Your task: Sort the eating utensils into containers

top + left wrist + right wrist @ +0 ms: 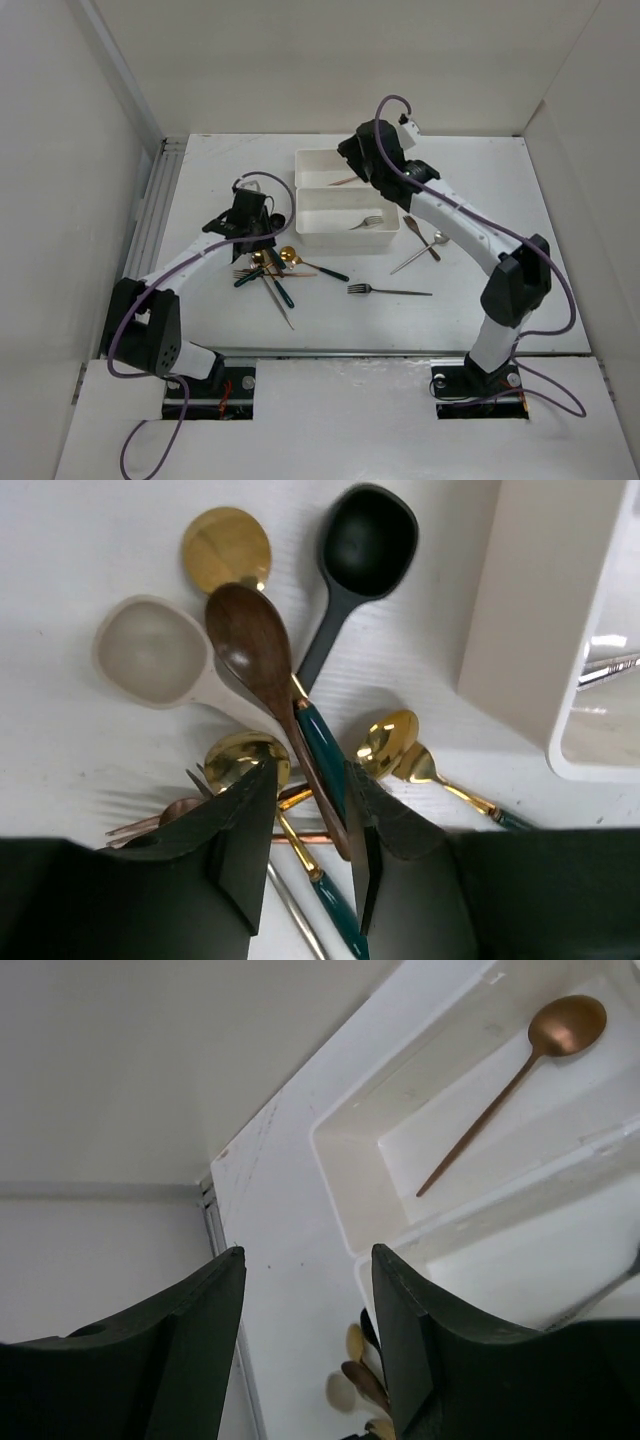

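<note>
1. Left hand: I see it low over the heap of utensils, which lies on the tabletop to the left of the trays. Its fingers stand apart with two handles between them, and a gap shows beside the left finger, so nothing is clamped.
2. Between those fingers: the handle of the brown spoon and a teal handle crossing under it.
3. Rest of the heap, wrist view: a black spoon, a round gold spoon, a pale spoon and a gold spoon just beside the right finger.
4. Right hand: raised above the far tray, fingers wide apart with nothing between them.
5. Far tray: holds one copper spoon, lying aslant.
6. Near tray: touches the far tray along its long side and holds a silver fork.
7. Loose on the tabletop, right of the near tray: a silver spoon crossed with a copper piece. I cannot tell whether the copper piece is a fork or a spoon.
8. In front of the near tray: a dark-handled fork, lying alone.
</note>
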You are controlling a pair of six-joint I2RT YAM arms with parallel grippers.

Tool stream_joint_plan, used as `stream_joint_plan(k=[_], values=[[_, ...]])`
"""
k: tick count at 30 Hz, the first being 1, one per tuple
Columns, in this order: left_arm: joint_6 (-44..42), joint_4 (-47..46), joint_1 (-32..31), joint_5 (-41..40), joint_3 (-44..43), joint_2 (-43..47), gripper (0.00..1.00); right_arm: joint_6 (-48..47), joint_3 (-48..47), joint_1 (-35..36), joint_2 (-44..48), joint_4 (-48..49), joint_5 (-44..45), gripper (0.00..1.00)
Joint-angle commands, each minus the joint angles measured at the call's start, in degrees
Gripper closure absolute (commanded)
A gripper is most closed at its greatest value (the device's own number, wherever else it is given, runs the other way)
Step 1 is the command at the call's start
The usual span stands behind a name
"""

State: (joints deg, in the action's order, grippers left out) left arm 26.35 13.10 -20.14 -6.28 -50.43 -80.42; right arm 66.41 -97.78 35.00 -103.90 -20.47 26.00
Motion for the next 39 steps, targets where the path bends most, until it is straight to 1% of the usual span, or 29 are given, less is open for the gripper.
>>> stream_joint_plan(k=[1,3,4,5,8,13,15,19,22,23,27,29,31,32,33,34,35,36,39], values=[[-3.9,6.3,-3.7,0.0,-3.2,-1.3,0.69,-5.9,4.2,1.2,5.4,0.9,6.4,0.42],[-4.5,9.1,-5.7,0.0,-4.0,-1.8,0.64,-5.9,6.5,1.8,8.7,-1.1,7.8,0.42],[-4.5,9.7,-7.0,1.3,-4.0,-1.8,0.61,-5.9,7.6,1.8,9.7,-1.7,10.0,0.42],[-4.5,10.3,-7.0,1.3,-4.0,-2.4,0.55,-5.9,9.4,2.6,10.7,-2.2,11.3,0.42],[-4.5,10.8,-7.0,2.8,-2.0,-2.4,0.49,-5.9,11.5,4.1,13.8,-4.5,14.5,0.43],[-3.2,8.7,-8.2,6.0,2.3,-2.9,0.48,-5.3,13.1,5.2,16.4,-7.3,16.2,0.43],[-2.4,8.1,-8.7,6.0,3.1,-2.9,0.52,-4.7,13.7,5.7,17.1,-8.7,17.9,0.43],[-1.1,7.5,-9.8,6.7,5.1,-3.4,0.55,-4.7,14.7,7.6,18.6,-11.0,20.7,0.43],[0.2,6.4,-11.1,7.4,6.5,-4.6,0.56,-3.6,16.2,7.6,20.1,-12.7,21.2,0.43],[0.2,6.4,-11.1,7.4,7.4,-4.6,0.58,-3.6,16.7,7.6,21.0,-13.3,21.2,0.43],[2.0,5.0,-11.1,7.4,10.1,-5.1,0.59,-1.7,19.9,7.6,23.9,-14.0,22.6,0.43],[2.0,4.5,-11.1,7.4,10.1,-5.6,0.63,-1.7,20.6,7.6,24.6,-14.0,23.1,0.43],[2.6,3.9,-11.1,7.4,10.7,-5.6,0.71,-1.7,21.1,7.6,25.2,-14.5,23.7,0.43],[2.6,3.3,-11.1,6.7,10.7,-5.6,0.77,-1.7,21.1,7.6,25.2,-15.0,23.7,0.43],[3.2,2.7,-11.1,6.7,10.7,-5.6,0.89,-1.2,21.1,7.6,25.8,-15.0,24.3,0.43],[3.2,2.7,-11.1,6.0,10.7,-5.6,0.89,-1.2,21.1,7.6,25.9,-15.7,24.3,0.43],[3.2,2.7,-11.1,6.0,10.7,-5.6,0.96,-1.2,21.1,7.6,25.9,-15.7,24.3,0.43],[3.2,2.7,-11.1,5.4,10.7,-5.6,1.00,-1.2,21.1,7.6,26.5,-15.7,24.9,0.43],[3.2,3.2,-10.4,4.9,10.7,-5.1,1.00,-0.7,21.1,7.6,27.1,-16.3,25.4,0.43]])
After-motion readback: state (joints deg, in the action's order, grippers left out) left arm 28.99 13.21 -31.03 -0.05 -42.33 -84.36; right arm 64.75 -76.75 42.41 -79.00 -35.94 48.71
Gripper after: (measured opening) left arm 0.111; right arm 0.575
